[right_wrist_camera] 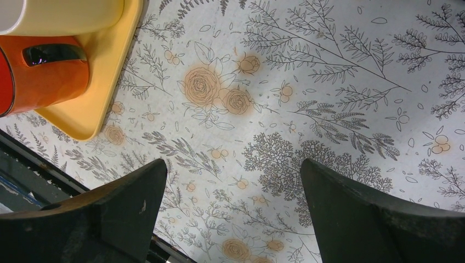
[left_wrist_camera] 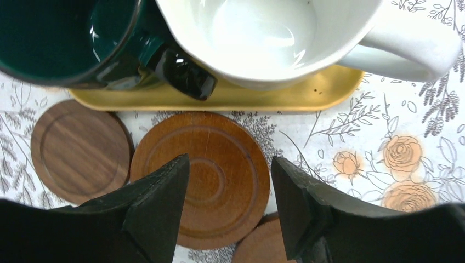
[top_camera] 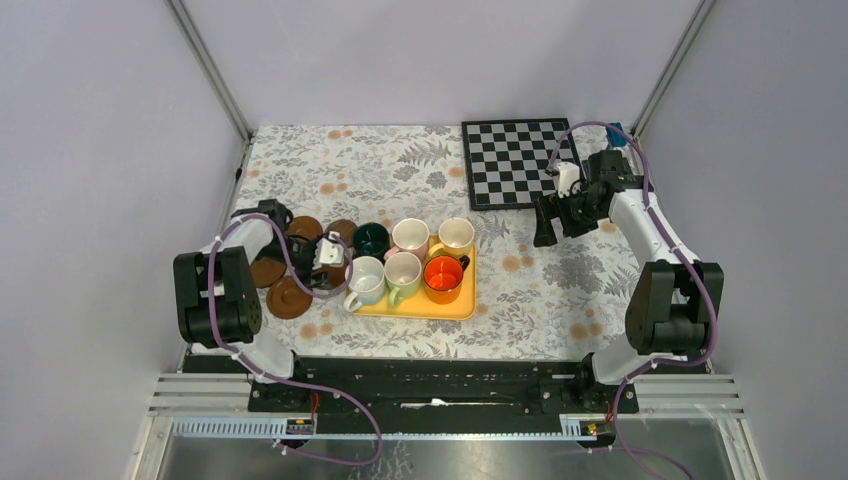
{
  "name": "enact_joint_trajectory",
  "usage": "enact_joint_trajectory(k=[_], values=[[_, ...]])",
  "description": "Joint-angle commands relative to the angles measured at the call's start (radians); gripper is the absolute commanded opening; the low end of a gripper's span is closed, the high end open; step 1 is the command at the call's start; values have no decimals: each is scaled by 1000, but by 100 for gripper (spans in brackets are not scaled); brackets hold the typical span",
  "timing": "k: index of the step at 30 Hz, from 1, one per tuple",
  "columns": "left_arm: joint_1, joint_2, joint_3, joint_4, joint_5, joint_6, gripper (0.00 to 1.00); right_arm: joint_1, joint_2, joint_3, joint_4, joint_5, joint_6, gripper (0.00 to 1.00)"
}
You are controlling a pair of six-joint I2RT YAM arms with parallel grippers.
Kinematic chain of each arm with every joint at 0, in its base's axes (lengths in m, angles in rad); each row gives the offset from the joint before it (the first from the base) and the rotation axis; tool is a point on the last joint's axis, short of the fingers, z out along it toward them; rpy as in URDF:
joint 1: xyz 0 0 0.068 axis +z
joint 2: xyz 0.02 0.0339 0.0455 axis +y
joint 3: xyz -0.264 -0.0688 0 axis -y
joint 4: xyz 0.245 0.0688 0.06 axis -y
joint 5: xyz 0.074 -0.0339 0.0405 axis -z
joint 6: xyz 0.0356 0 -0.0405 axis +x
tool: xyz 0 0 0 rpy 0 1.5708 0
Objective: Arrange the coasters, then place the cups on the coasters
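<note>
The task has barely begun. All six cups (top_camera: pixel 408 258) stand in two rows on the yellow tray (top_camera: pixel 460 308), and not one is on a coaster. The coasters (top_camera: pixel 290 297) lie bunched and partly overlapping on the flowered table (top_camera: pixel 560 280), none of them laid out in any order; part of the bunch is hidden under the arm in the overhead view, so I cannot count them all. The left gripper (left_wrist_camera: pixel 229 164) hangs over this bunch with its jaws partly apart and nothing clasped between them. Directly under them lies one brown coaster (left_wrist_camera: pixel 219 186), wider than the gap, so the left-hand finger covers a side of it; whether the tips touch it I cannot tell. A darker coaster (left_wrist_camera: pixel 79 150) lies just outside the left-hand jaw, and the edge of a third (left_wrist_camera: pixel 263 246) peeps out below the gap. Straight ahead of the jaws is the tray's edge, with the dark green cup (left_wrist_camera: pixel 55 38) and the white cup (left_wrist_camera: pixel 257 33) looming over it. The right gripper (right_wrist_camera: pixel 233 170) hovers with its jaws spread wide and empty over bare cloth, the orange cup (right_wrist_camera: pixel 44 76) off ahead and to its left-hand side. Still to do, by my reckoning: spread every coaster, then lift each cup across.
</note>
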Motion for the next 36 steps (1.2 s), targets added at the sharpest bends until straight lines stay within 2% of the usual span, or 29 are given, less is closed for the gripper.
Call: enact_joint_trajectory(k=[1,16,21,29,36], values=[[-35,20,-23,85,35,74,62,2,-4,33,-20,14,12,98],[-106,77,-48,153,-9,107,63,3,-42,4,-5,53,33,98],[-142,93,-32,154,-47,64,67,2,-39,3,2,59,35,98],[-204,103,-31,182,-117,19,67,2,-50,-3,3,70,32,98],[-260,119,2,191,-120,-44,68,2,-59,-21,13,87,19,98]])
